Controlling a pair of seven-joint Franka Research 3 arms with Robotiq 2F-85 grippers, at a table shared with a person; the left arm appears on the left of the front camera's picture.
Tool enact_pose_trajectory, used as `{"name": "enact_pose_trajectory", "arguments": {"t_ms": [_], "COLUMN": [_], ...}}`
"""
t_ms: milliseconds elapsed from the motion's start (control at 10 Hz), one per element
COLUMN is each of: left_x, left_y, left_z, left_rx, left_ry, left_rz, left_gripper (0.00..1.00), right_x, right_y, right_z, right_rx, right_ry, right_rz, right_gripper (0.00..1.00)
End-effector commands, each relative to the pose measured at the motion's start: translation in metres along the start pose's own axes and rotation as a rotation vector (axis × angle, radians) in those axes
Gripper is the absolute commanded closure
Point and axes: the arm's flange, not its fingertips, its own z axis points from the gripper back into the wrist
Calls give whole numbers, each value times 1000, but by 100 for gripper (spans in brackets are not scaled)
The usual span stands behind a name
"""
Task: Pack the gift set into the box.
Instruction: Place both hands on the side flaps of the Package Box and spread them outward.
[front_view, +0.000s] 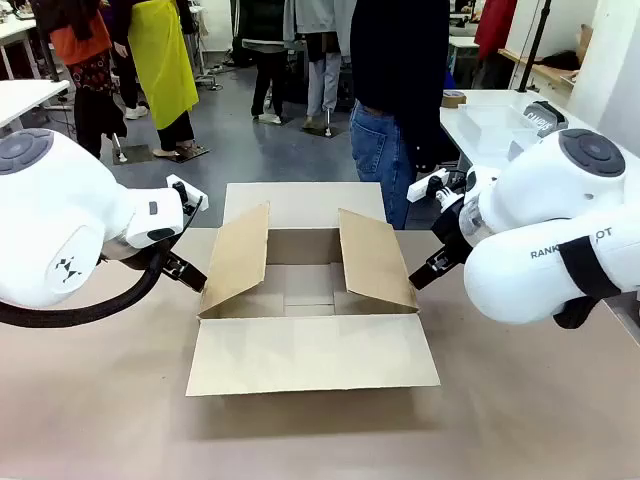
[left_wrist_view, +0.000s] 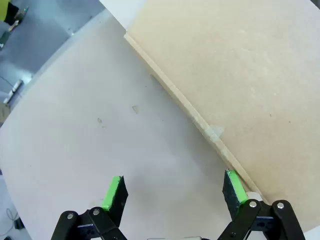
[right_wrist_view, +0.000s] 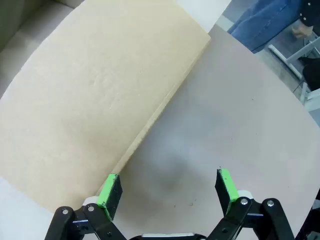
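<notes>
The box (front_view: 305, 290) stands open in the middle of the table, its near flap lying flat toward me and its far flap folded back. Its two side flaps slant up and inward. My left gripper (front_view: 190, 272) is open just outside the left flap, close to its lower edge. In the left wrist view the flap (left_wrist_view: 240, 75) runs past the right fingertip of the open gripper (left_wrist_view: 175, 192). My right gripper (front_view: 425, 272) is open beside the right flap. In the right wrist view that flap (right_wrist_view: 90, 90) ends at the left fingertip of the gripper (right_wrist_view: 167, 190). The gift set is out of view.
A person (front_view: 400, 90) in a dark top and jeans stands at the far edge, behind the box's right corner. A white table (front_view: 490, 125) with a clear bin is at the back right. Bare tabletop (front_view: 300, 430) lies in front of the box.
</notes>
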Motion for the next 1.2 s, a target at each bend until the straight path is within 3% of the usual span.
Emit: {"name": "enact_pose_trajectory", "arguments": {"t_ms": [0,1100], "left_x": [0,0], "left_y": [-1,-1], "left_z": [0,0], "left_rx": [0,0], "left_ry": [-2,-2], "left_rz": [-1,-1], "left_gripper": [0,0], "right_x": [0,0], "right_y": [0,0], "right_z": [0,0], "right_rx": [0,0], "right_ry": [0,0], "right_rz": [0,0], "right_gripper": [0,0]}}
